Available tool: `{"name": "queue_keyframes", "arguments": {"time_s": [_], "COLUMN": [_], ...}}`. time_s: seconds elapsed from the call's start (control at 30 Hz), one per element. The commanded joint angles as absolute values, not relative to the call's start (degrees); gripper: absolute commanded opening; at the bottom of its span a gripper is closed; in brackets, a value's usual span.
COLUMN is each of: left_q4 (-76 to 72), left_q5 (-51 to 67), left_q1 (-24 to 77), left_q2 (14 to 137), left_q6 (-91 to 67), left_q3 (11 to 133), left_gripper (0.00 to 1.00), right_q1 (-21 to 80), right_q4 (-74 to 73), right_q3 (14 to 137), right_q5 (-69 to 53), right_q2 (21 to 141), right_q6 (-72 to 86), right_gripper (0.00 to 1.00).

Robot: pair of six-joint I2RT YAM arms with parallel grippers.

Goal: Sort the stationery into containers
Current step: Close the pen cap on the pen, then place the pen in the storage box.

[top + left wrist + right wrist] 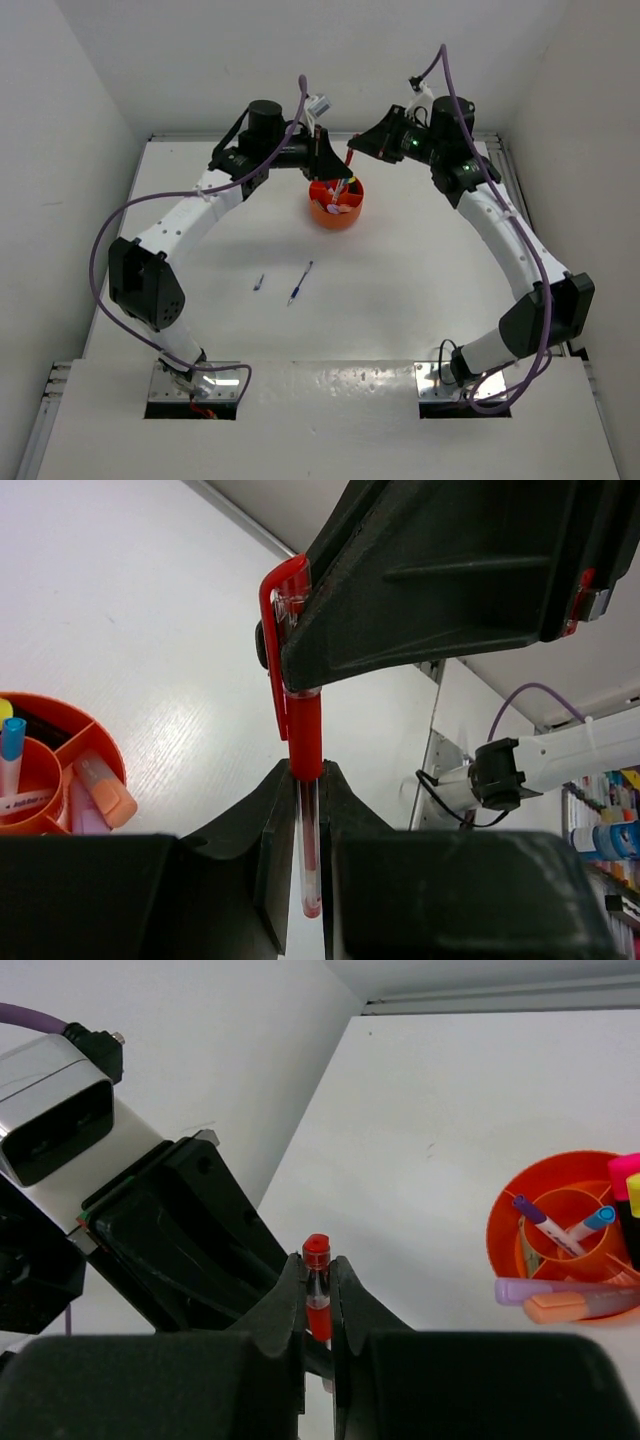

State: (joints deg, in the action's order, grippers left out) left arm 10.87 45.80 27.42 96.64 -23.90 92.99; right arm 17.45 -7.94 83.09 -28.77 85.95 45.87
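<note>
Top view: one orange tub [322, 212] sits mid-table [420, 270]. Two loose pens lie nearer the bases, one blue pen [300, 283] and one shorter pen [258, 283]. The left gripper [320, 152] and right gripper [358, 150] meet just behind the tub, with one red pen [351, 155] between them.

Left wrist view: the left jaws are opening around the red pen's clear barrel, the right jaws clamped tight on its capped end.

Right wrist view: the right jaws are pinched on the same pen. The tub holds one purple-capped pen [530, 1210], one blue-capped pen [590, 1222], one lilac marker [550, 1288], one orange marker [580, 1306], one pink cap [622, 1170] and one yellow cap [634, 1195].
</note>
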Motion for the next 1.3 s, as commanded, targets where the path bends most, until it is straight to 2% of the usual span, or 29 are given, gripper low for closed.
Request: {"name": "queue_keyframes", "arguments": {"time_s": [0.0, 0.03, 0.07, 0.1, 0.13, 0.3, 0.57, 0.7, 0.77, 0.83, 1.0, 1.27], "left_q4": [11.77, 12.04, 12.48, 13.09, 12.75, 9.15, 12.22, 2.67, -5.3, -6.07, -1.06, -0.79], "left_q5": [45.0, 45.0, 45.0, 45.26, 45.79, 46.14, 36.83, 34.28, 32.79, 31.55, 31.38, 30.85], "left_q1": [27.69, 27.77, 27.43, 27.16, 26.64, 18.91, 5.2, 0.45, 0.0, 0.0, -1.84, -2.81], "left_q2": [96.33, 96.15, 96.07, 95.54, 95.02, 90.19, 87.37, 81.4, 76.85, 75.15, 74.53, 74.0], "left_q6": [-20.39, -19.87, -19.6, -19.51, -19.51, -20.31, -15.03, -18.8, -20.04, -19.08, -15.38, -14.77], "left_q3": [95.45, 95.45, 95.36, 95.01, 94.23, 88.43, 89.92, 80.71, 72.88, 69.97, 70.84, 68.3], "left_gripper": [0.15, 0.29, 0.47, 0.94, 1.0, 1.0, 1.0, 1.0, 1.0, 1.0, 1.0, 1.0], "right_q1": [18.02, 17.93, 17.93, 17.84, 17.67, 16.44, 19.51, 21.18, 21.79, 21.97, 22.24, 22.24], "right_q4": [-8.97, -9.05, -9.05, -9.05, -8.97, -6.6, 6.14, 11.67, 13.53, 15.2, 18.19, 19.16], "right_q3": [86.04, 86.13, 86.22, 86.39, 86.74, 90.0, 90.79, 92.72, 93.25, 93.69, 95.0, 95.89], "right_q5": [-29.71, -29.53, -29.36, -29.27, -28.83, -24.26, -15.92, -13.98, -13.28, -12.57, -11.69, -11.51], "right_q2": [86.75, 86.92, 87.1, 87.19, 87.62, 89.64, 97.45, 102.73, 104.41, 106.52, 110.47, 113.82], "right_q6": [43.25, 42.89, 42.63, 42.02, 41.58, 35.62, 25.84, 23.47, 22.33, 21.71, 20.83, 21.09], "right_gripper": [0.0, 0.0, 0.0, 0.0, 0.0, 0.0, 0.0, 0.0, 0.0, 0.0, 0.0, 0.0]}}
